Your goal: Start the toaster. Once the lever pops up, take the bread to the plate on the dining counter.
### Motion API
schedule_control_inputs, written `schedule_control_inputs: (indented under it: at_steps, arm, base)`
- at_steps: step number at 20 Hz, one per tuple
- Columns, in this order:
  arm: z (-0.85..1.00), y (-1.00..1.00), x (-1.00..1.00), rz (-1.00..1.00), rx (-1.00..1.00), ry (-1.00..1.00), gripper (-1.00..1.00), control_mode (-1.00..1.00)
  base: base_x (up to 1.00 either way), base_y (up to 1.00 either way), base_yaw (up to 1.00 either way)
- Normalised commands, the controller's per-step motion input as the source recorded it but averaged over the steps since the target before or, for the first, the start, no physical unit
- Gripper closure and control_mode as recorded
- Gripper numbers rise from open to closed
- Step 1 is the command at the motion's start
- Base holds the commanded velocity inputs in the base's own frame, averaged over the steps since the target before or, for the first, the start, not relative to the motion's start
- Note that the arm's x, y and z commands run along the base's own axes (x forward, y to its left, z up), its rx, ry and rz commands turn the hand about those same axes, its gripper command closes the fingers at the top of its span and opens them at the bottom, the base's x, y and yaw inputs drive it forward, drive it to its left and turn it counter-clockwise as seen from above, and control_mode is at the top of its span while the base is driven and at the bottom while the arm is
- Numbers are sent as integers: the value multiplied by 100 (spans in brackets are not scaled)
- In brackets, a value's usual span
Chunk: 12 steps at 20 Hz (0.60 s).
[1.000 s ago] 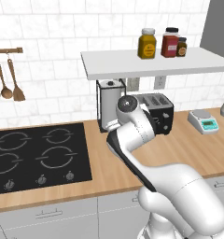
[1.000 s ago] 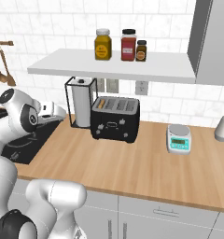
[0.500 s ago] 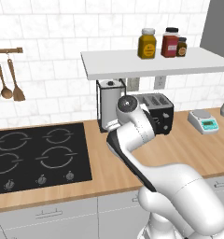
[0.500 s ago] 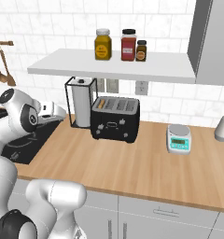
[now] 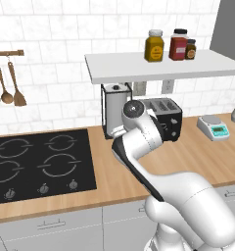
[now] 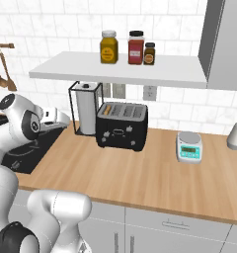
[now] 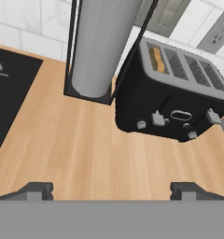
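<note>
The toasting looks under way; the toaster (image 6: 121, 125) stands on the desk (image 6: 140, 173) against the tiled wall, just beside the paper-towel roll (image 6: 86, 106), and the bread (image 7: 156, 59) sits down in its leftmost slot, only a tan edge showing; the left lever on the front (image 7: 157, 118) appears pressed down and the right one still up, though I cannot tell their height for certain. The tool (image 7: 111, 191) hangs over bare wood short of the toaster, its two fingertips (image 7: 35, 190) spread wide with nothing between them. By my reading, what is left is waiting for the pop, lifting the slice out, then carrying it to the plate on the dining counter.
</note>
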Motion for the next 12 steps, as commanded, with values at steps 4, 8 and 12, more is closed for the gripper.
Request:
schedule_control_inputs:
  at_steps: [4, 8, 12]
  arm:
    - [0, 0, 0, 0, 0, 0, -100, -100]
    - [0, 0, 0, 0, 0, 0, -100, -100]
    - [0, 0, 0, 0, 0, 0, -100, -100]
  base:
    - [0, 0, 0]
    - [0, 0, 0]
    - [0, 0, 0]
